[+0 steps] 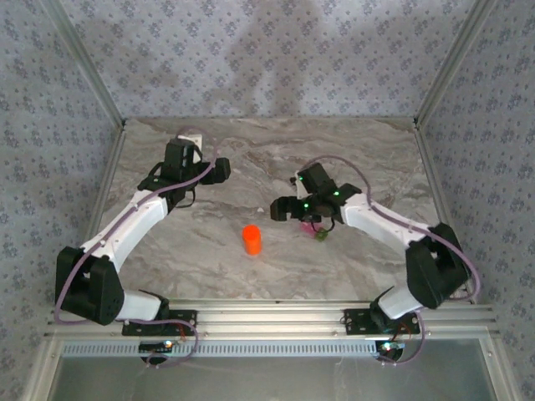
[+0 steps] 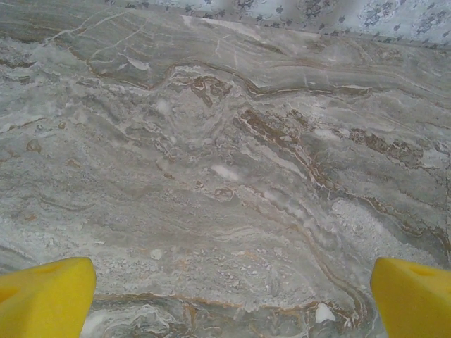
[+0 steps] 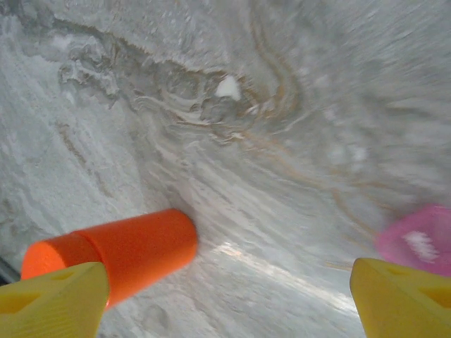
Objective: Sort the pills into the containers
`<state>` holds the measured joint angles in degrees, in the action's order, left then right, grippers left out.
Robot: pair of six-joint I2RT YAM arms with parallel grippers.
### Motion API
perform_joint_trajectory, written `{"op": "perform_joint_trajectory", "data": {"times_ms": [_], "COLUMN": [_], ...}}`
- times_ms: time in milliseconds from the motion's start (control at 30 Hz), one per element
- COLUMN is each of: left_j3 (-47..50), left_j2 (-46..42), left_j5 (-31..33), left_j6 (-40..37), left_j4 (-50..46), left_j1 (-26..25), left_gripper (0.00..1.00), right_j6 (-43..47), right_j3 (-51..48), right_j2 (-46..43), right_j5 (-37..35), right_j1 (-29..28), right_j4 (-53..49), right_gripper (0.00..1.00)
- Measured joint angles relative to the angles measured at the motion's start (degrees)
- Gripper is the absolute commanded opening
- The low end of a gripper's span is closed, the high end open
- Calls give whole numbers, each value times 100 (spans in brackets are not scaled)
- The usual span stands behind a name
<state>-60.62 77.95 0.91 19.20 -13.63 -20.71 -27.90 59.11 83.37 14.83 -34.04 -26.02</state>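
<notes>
Two sets of fingers stand wide apart. Left gripper (image 2: 225, 296) hangs over the grey marble tabletop (image 2: 225, 162). Right gripper (image 3: 225, 296) is low; the orange cylindrical plastic bottle (image 3: 120, 246) is near one finger, and the small translucent pink-and-green joined containers (image 1: 318, 230) are near the other.

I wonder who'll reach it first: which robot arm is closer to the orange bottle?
Right. The right tool hangs just behind and right of the bottle; the left tool sits farther away, back left.

Lab test booth — aluminium frame (image 1: 276, 316), patterned walls (image 1: 267, 50), marble tabletop (image 1: 251, 159).
</notes>
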Motion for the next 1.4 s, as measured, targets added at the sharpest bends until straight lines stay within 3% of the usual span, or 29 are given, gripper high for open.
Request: {"op": "perform_joint_trajectory", "data": {"times_ms": [200, 367, 500, 833, 1200, 1400], "left_j3": [-17, -96, -131, -149, -149, -149], "left_j2": [-125, -129, -129, -129, -129, -129], "left_j5": [-2, -7, -20, -20, -20, -26], "left_j6": [2, 2, 24, 105, 107, 155], "left_j4": [7, 7, 7, -22, -39, -37], "left_j1": [-44, -101, -144, -160, -160, -160], "left_gripper": [100, 100, 100, 100, 100, 100], "right_j6": [616, 658, 678, 675, 501, 354], "right_j3": [-212, -763, -813, -931, -1187, -1156], "right_j2": [-391, -181, 142, 610, 227, -7], "right_j5": [-616, -599, -494, -214, -155, -654], "right_j1": [660, 1231, 1346, 1270, 549, 146], "right_j4": [-555, -527, -343, 247, 227, -129], "right_gripper": [91, 91, 91, 88, 87, 89]}}
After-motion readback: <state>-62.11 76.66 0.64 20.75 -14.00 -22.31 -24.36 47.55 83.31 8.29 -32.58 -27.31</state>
